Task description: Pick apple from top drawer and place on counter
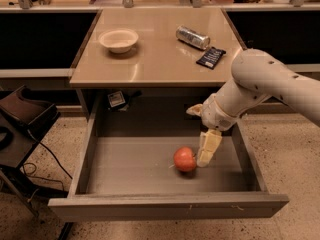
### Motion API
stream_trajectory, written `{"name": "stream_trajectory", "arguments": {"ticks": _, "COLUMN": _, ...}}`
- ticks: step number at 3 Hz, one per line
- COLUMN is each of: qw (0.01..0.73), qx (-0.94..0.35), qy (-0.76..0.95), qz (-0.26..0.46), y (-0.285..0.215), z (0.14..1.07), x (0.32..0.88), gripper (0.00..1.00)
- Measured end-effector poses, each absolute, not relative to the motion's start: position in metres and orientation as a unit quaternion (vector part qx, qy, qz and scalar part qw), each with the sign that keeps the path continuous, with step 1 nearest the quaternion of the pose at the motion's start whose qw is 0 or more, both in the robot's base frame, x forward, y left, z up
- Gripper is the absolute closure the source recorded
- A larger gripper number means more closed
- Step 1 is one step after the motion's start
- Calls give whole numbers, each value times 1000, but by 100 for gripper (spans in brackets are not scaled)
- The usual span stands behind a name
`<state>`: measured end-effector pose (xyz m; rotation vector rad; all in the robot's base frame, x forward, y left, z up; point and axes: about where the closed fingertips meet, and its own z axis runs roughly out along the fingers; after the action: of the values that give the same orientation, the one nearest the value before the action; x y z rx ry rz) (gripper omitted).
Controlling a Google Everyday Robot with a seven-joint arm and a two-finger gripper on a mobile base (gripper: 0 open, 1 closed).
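We see the apple [184, 159] on the floor of the open top drawer [130, 169], the counter [155, 54] at its 12 o'clock. Our gripper [204, 161] hangs at the apple's 3 o'clock, just beside it; it is wide apart.

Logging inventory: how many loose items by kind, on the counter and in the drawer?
apple: 1
white bowl: 1
silver can: 1
dark packet: 1
Total: 4
The gripper hangs in the top drawer, just beside the apple.
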<state>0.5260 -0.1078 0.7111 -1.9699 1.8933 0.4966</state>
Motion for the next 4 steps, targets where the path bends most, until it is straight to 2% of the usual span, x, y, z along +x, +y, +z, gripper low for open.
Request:
{"name": "stream_trajectory", "arguments": {"ticks": 3, "qw": 148, "qx": -714, "qy": 631, "qz": 265, "y": -74, "z": 631, "x": 492, "gripper": 0}}
{"name": "stream_trajectory", "arguments": {"ticks": 4, "qw": 148, "qx": -714, "qy": 632, "qz": 265, "y": -75, "z": 631, "x": 492, "gripper": 0}}
